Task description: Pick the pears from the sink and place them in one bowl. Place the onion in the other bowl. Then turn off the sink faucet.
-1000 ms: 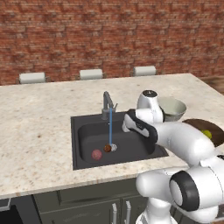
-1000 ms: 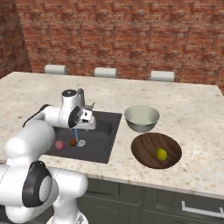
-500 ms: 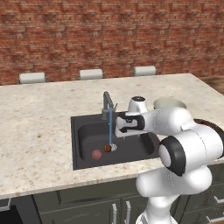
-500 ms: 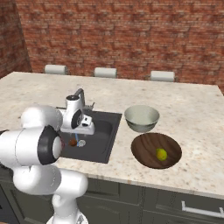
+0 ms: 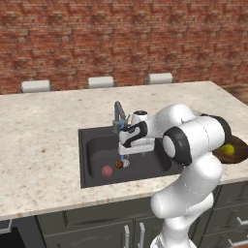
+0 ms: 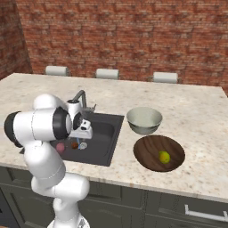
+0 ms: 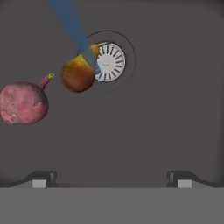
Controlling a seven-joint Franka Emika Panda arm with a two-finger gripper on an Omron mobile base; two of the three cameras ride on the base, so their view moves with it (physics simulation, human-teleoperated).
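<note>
The brownish-orange pear point(image 7: 78, 74) lies in the dark sink point(image 5: 97, 152) beside the metal drain point(image 7: 109, 62), under the blue water stream point(image 7: 72, 26). The pink-red onion point(image 7: 22, 103) rests just left of it. My gripper point(image 7: 111, 179) hangs open and empty above the basin floor, its fingertips point(image 7: 41, 178) apart from both. From the base views the gripper point(image 5: 131, 154) sits to the right of the pear point(image 5: 119, 164) and onion point(image 5: 107, 171), below the faucet point(image 5: 117, 114). The yellow-green pear point(image 6: 164, 156) lies in the wooden bowl point(image 6: 151, 144). The pale grey bowl point(image 6: 144, 120) holds nothing.
The speckled stone counter point(image 5: 43, 145) surrounds the sink point(image 6: 107, 133). A brick wall point(image 5: 121, 38) stands behind, with three pale chair backs point(image 5: 101, 82) along the far edge. Both bowls stand right of the sink.
The arm has shifted slightly left over the sink, and the hand has come down over the basin near the drain. The fruit and onion have not moved.
</note>
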